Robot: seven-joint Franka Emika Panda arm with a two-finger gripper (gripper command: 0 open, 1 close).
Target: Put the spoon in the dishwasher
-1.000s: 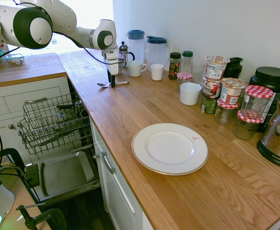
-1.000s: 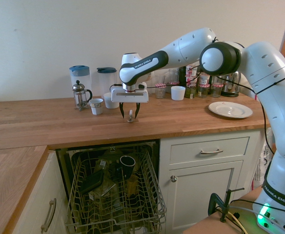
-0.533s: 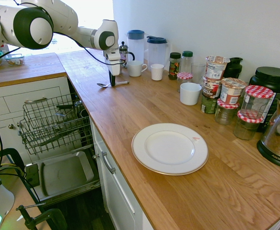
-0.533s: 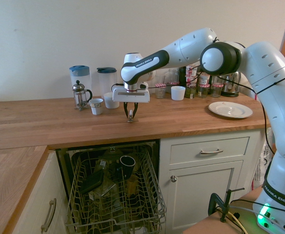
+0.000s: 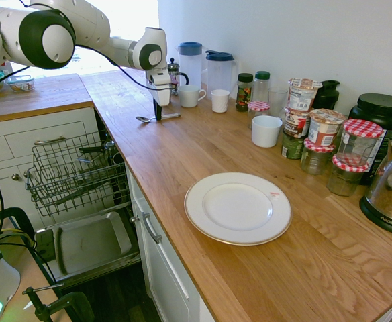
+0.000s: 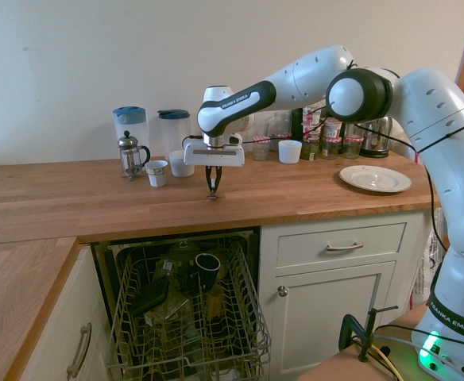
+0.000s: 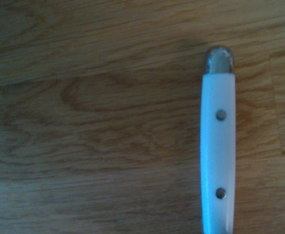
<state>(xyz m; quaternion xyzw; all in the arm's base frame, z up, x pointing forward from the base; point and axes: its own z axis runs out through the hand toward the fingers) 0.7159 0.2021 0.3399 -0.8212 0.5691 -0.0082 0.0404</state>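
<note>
First exterior view: on a kitchen's wooden tabletop (image 5: 203, 144), near its dishwasher-side edge, the spoon (image 5: 157, 118) lies flat, bowl toward the dishwasher (image 5: 75, 176). Second exterior view: end effector (image 6: 213, 190) pinching the spoon. Wrist view: white riveted handle over woodgrain

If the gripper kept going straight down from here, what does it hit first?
The gripper points straight down, shut on the spoon lying on the wooden countertop. Just below is the countertop itself; the fingertips look nearly on it already.
</note>
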